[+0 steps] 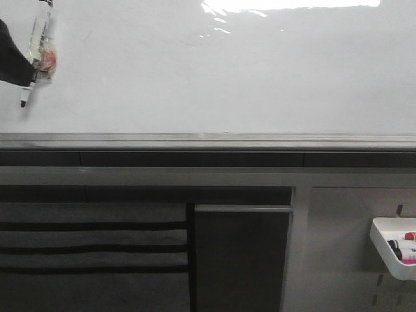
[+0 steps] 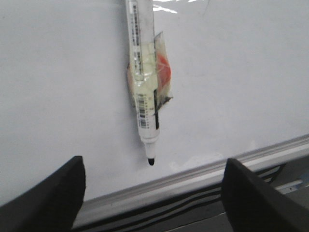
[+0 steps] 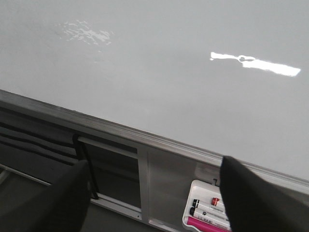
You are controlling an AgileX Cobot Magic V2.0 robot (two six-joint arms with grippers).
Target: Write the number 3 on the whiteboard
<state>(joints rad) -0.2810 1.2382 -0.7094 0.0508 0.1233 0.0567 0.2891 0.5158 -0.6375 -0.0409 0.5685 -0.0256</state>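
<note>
The whiteboard (image 1: 227,78) is blank; no number 3 shows on it in any view. A white marker (image 1: 39,49) with clear tape and an orange patch around it sits upright against the board at the far left, black tip down. In the left wrist view the marker (image 2: 145,96) lies against the board (image 2: 58,72), ahead of my left gripper (image 2: 154,166), whose jaws stand wide apart and hold nothing. A dark part of that gripper (image 1: 10,62) overlaps the marker at the front view's left edge. My right gripper (image 3: 155,166) is open and empty before the board (image 3: 169,72).
A grey metal rail (image 1: 208,140) runs under the board. Below it are dark slatted panels and a grey pegboard (image 1: 338,247). A white tray (image 1: 383,237) with several markers hangs at the lower right; it also shows in the right wrist view (image 3: 199,187).
</note>
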